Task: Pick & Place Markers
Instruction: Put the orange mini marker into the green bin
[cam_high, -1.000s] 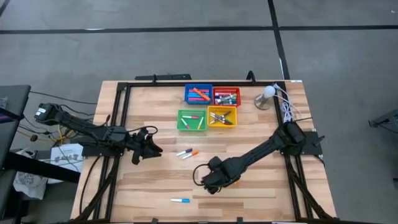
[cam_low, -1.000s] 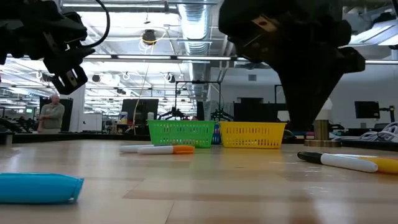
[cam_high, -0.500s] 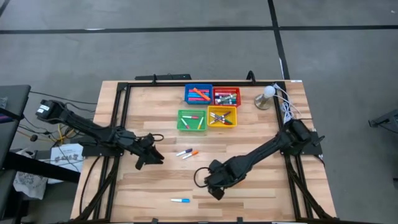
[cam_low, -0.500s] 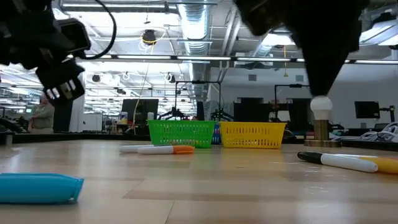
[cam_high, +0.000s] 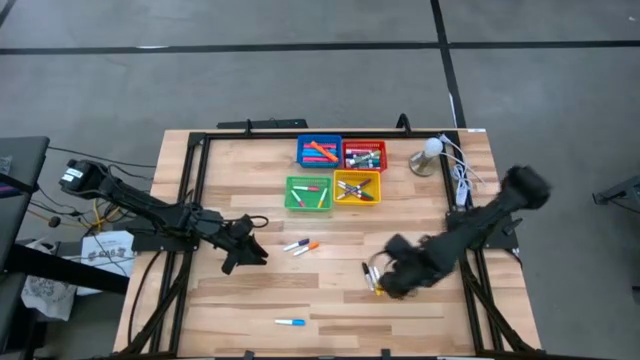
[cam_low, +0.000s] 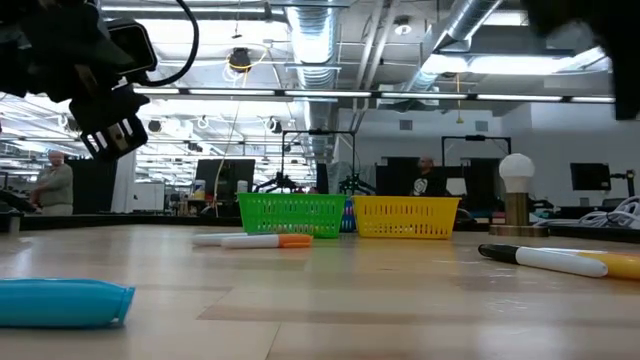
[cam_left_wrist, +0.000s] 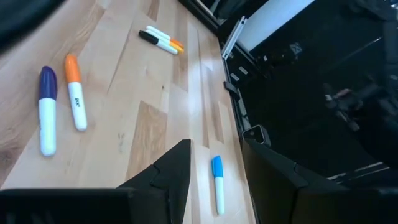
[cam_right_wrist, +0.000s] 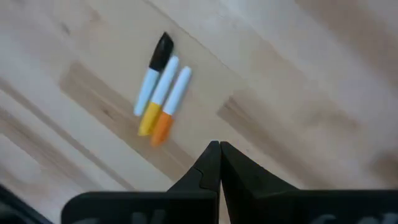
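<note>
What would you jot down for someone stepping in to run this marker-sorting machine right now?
Left tool: open, empty, above the table near the purple-capped and orange-capped markers.
Right tool: shut, empty, above the three markers lying side by side.
Done: many markers already lie in the blue, red, green and yellow trays.
Left: those five loose markers, plus the blue-capped marker by the table's front edge.

Wooden table (cam_high: 250, 300) carries four trays (cam_high: 338, 170) and loose markers (cam_high: 299, 245).
</note>
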